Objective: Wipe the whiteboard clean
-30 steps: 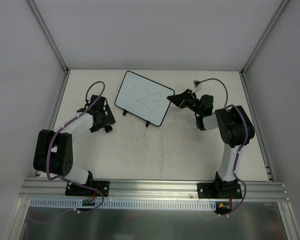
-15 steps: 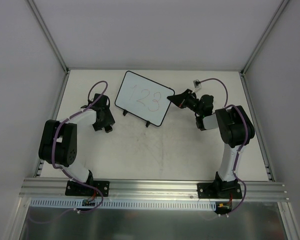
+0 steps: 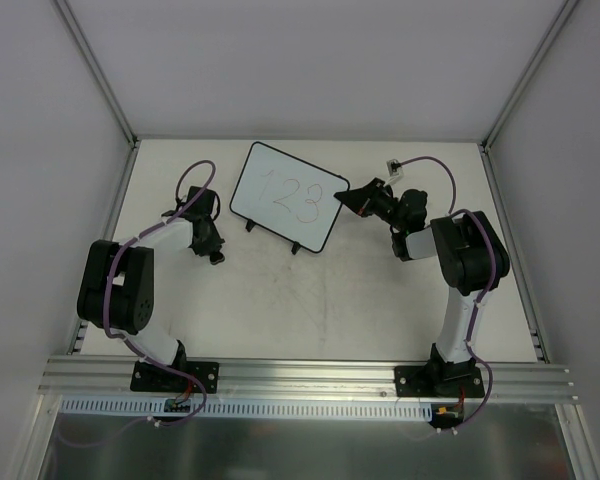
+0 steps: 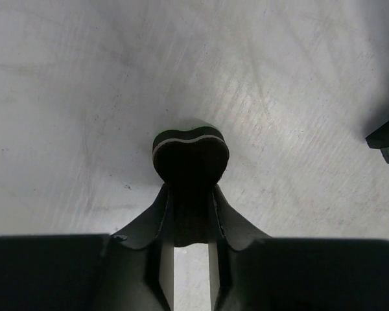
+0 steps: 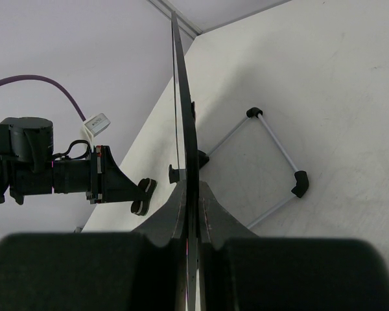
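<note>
Whiteboard [image 3: 280,180] at far middle of worktop [image 3: 320,300], propped at a tilt, two black feet [image 3: 295,247] on its near edge. Faint reddish digits 123 [image 3: 300,205] on its face. Right gripper [image 3: 346,197] pinched shut on board's right edge; wrist view shows the frame edge-on between the fingers. Left gripper [image 3: 213,252] left of the board, apart from it, closed tight on a small black pad [image 4: 190,155] with a pale stripe. Pad low over bare worktop; contact cannot be told.
</note>
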`<act>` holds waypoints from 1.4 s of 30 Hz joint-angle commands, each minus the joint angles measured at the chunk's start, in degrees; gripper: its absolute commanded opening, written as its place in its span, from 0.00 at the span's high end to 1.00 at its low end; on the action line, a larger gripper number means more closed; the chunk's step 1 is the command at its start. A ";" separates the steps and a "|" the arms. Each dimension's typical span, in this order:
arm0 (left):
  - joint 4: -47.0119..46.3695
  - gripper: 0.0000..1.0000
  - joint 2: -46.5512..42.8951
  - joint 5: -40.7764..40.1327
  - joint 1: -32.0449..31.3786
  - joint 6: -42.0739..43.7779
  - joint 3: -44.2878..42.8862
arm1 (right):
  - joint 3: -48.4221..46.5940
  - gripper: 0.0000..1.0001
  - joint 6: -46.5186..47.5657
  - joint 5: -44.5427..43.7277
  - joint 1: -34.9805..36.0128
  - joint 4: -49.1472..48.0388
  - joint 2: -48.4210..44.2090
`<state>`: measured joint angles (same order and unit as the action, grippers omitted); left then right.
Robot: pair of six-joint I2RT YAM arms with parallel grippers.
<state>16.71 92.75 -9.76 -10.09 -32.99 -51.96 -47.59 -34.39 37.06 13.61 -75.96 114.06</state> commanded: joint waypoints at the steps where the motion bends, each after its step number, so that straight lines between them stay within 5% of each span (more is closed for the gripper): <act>1: -0.10 0.95 -0.91 -1.67 -0.20 0.56 -0.06 | -0.83 0.99 1.70 1.17 -0.77 -10.70 -1.65; 20: -0.36 1.00 -5.20 3.86 -0.37 3.72 -4.81 | -1.10 1.00 1.35 1.88 -0.77 -10.78 -1.65; 26: -0.36 1.00 -4.42 5.62 -0.72 8.55 -11.22 | -1.27 1.00 1.17 1.88 -0.77 -10.70 -1.38; 42: -3.44 1.00 8.14 26.46 -0.81 21.65 -33.54 | -2.07 1.00 1.61 3.28 -0.51 -10.43 -1.12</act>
<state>14.41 99.46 11.60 -10.52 -16.84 -81.14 -48.01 -34.33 38.24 13.30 -75.83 114.08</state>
